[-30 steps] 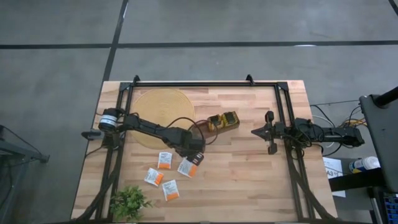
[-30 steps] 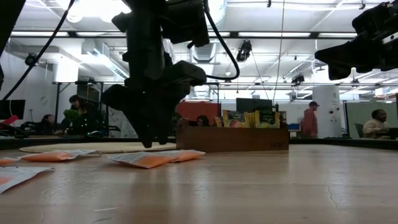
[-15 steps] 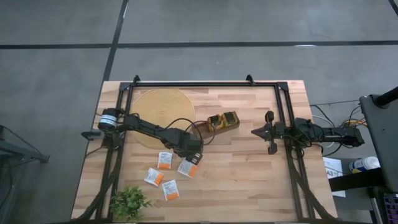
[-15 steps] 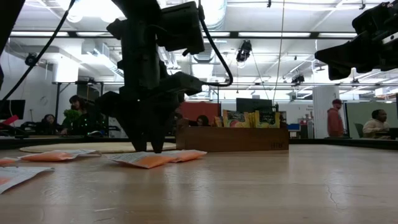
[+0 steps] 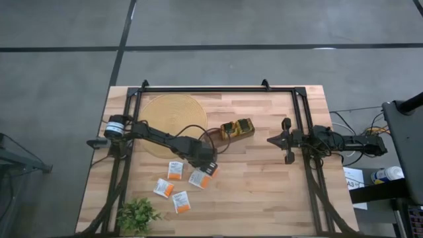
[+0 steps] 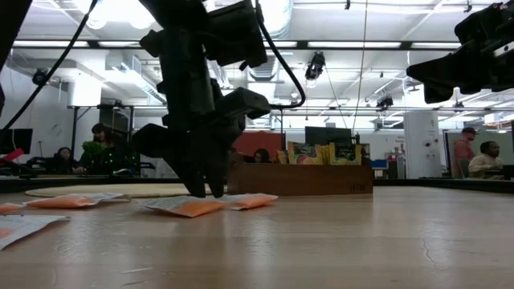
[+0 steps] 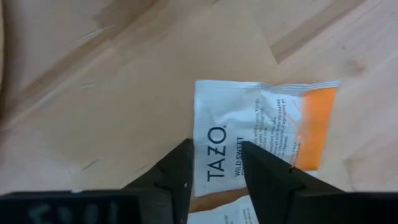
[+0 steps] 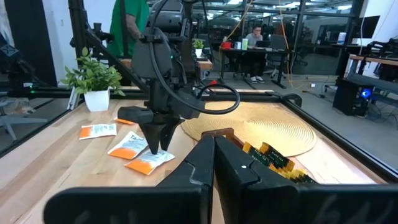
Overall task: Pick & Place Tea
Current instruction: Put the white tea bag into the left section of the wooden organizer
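Several flat tea sachets lie on the wooden table: one (image 5: 175, 170), one (image 5: 164, 188), one (image 5: 180, 201), and two overlapping ones (image 5: 199, 178) under my left gripper (image 5: 209, 169). The left wrist view shows the upper one, white with an orange end (image 7: 267, 124). My left gripper (image 7: 217, 168) points steeply down, open, its fingertips low on this sachet (image 6: 253, 201). A small wooden tray (image 5: 238, 128) with upright sachets stands farther back. My right gripper (image 5: 271, 140) waits shut at the right, held level above the table. My left gripper comes from above, slanting, and its two fingertips (image 7: 183, 155) stand apart on the sachet's white printed end (image 7: 217, 140). That strip shows in the gap between them. The sachet lies flat on the table, partly over another sachet.
A round woven mat (image 5: 175, 120) lies at the far left. A small green plant (image 5: 137, 215) stands at the near left corner. A black frame (image 5: 218, 88) runs along the table's far edge and sides. Bare wood lies between the two arms.
My left gripper has sunk a little and tipped, so its fingertips have come down onto the sachet. The orange end of that sachet has slid slightly toward the table's right edge.
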Action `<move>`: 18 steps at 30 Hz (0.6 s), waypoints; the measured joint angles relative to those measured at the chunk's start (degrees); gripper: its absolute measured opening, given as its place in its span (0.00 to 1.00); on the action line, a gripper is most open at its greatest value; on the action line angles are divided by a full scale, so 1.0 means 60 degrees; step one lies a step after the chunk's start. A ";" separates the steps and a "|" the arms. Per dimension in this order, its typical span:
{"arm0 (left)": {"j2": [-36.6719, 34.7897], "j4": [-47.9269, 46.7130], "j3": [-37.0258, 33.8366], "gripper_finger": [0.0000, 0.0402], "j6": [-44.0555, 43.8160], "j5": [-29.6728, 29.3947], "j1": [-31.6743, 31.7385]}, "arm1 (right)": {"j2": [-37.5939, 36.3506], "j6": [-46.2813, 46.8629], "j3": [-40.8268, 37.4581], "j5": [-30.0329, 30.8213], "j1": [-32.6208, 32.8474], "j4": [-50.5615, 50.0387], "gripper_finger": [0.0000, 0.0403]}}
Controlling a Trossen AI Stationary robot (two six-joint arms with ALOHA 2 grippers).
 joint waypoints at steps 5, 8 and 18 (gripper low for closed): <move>-0.0007 0.0042 -0.0231 0.12 -0.0002 0.0033 0.0018 | 0.0004 0.0000 0.0000 -0.0004 0.0000 0.0000 0.02; -0.0007 -0.0018 -0.0248 0.02 0.0047 0.0030 0.0022 | 0.0004 0.0000 0.0000 -0.0004 0.0004 -0.0002 0.02; -0.0061 -0.0051 -0.0165 0.00 0.0368 0.0066 0.0054 | 0.0004 0.0000 0.0000 -0.0004 0.0003 0.0000 0.02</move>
